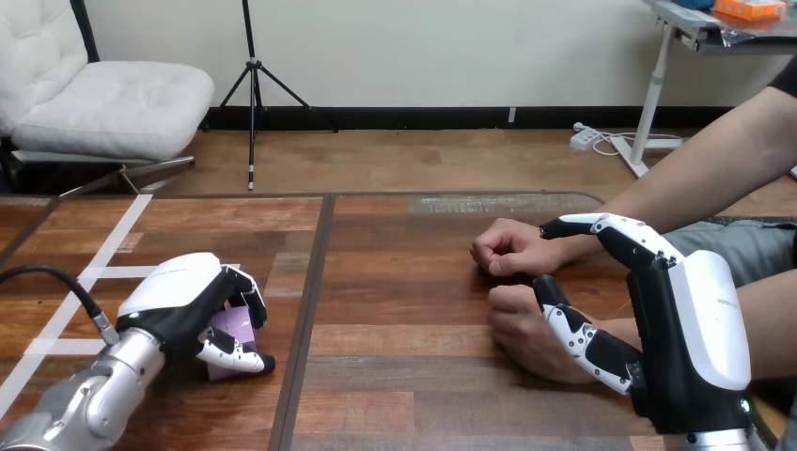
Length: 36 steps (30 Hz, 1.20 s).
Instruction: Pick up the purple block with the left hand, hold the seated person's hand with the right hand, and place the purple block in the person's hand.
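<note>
Left hand curled round block, block resting on table. Right hand open, thumb over person's nearer fist, not gripping. Risks: block slipping on lift; a closed fist leaves no palm to receive it.

table: carries everything below
block: on the table, near left, under the left robot hand
farther hand: the person's, right of centre on the table
nearer hand: the person's, just in front of the farther hand
right robot hand: near right, beside both; thumb lies over the nearer hand's wrist
</note>
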{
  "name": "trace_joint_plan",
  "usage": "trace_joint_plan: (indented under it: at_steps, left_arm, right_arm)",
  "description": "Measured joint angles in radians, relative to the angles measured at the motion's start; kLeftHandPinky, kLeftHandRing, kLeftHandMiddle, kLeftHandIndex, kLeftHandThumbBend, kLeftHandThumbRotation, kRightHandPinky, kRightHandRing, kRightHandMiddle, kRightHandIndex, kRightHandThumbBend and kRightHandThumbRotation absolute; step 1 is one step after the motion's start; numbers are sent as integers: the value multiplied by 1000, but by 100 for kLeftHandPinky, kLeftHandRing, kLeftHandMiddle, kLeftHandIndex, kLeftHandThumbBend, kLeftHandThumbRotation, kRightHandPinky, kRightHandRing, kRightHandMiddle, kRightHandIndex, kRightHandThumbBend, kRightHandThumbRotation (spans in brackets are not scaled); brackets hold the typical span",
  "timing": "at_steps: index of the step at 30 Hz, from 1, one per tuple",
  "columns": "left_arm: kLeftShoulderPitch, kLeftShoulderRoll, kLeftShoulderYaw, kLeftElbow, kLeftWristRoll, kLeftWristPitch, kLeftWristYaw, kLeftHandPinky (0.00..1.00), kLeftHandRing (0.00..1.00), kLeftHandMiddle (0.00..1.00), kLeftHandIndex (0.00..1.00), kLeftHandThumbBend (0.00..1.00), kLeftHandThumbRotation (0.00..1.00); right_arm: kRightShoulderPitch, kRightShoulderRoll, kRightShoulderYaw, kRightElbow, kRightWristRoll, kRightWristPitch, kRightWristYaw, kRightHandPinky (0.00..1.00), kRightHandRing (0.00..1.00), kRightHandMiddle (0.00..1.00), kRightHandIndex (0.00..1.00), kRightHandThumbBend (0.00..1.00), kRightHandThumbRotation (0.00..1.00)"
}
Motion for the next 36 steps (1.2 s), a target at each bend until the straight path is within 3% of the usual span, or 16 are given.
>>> trace_joint_plan:
  at_steps: [24, 36]
  left_arm:
    - [1, -25, 0, 22, -16, -28, 107, 43, 44, 49, 49, 57, 9]
    - [12, -50, 21, 38, -95, -126, 154, 39, 43, 49, 49, 62, 5]
  right_arm:
    - [0, 0, 0, 0, 2, 2, 11, 73, 75, 69, 64, 36, 3]
    - [0, -1, -1, 0, 2, 2, 11, 72, 75, 69, 64, 36, 2]
